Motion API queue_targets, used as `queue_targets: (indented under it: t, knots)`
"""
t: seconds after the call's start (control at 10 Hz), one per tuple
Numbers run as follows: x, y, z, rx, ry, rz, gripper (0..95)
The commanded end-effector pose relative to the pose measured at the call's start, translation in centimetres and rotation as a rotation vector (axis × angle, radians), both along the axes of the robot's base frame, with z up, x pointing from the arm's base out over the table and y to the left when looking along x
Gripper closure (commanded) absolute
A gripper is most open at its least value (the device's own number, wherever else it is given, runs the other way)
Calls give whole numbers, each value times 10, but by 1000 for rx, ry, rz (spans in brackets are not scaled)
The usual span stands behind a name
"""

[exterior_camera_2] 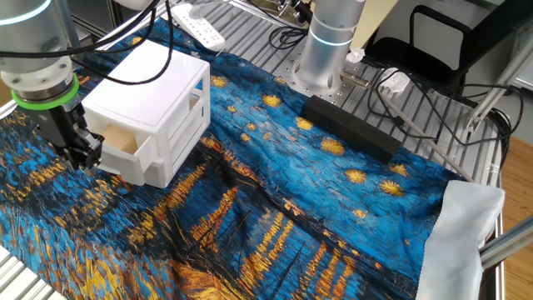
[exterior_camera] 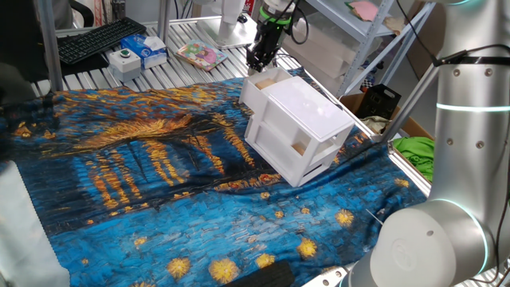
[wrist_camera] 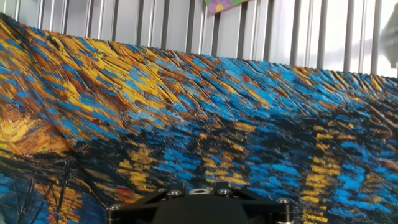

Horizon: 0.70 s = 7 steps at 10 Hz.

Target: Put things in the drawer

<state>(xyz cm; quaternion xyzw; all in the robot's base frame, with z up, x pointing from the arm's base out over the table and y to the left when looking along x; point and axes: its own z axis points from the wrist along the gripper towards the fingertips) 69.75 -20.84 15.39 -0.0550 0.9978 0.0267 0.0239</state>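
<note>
White drawer [exterior_camera_2: 125, 158] pulled out, tan block [exterior_camera_2: 119, 142] inside; gripper [exterior_camera_2: 86, 156] at its front edge, jaw state unclear; cloth [exterior_camera_2: 275, 208] beyond.

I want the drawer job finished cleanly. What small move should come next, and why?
Probably push the upper drawer shut with the claw. The tan block already lies inside the pulled-out tray, and the claw hangs just at its front edge, seemingly holding nothing.
</note>
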Motion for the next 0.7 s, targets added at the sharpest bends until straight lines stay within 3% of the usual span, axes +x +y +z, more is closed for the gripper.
queue_targets:
  t: [0.1, 0.7]
  knots:
    - [-2, -1, 0, 6, -4, 1, 950]
    - [-10, -2, 0, 13, -4, -4, 950]
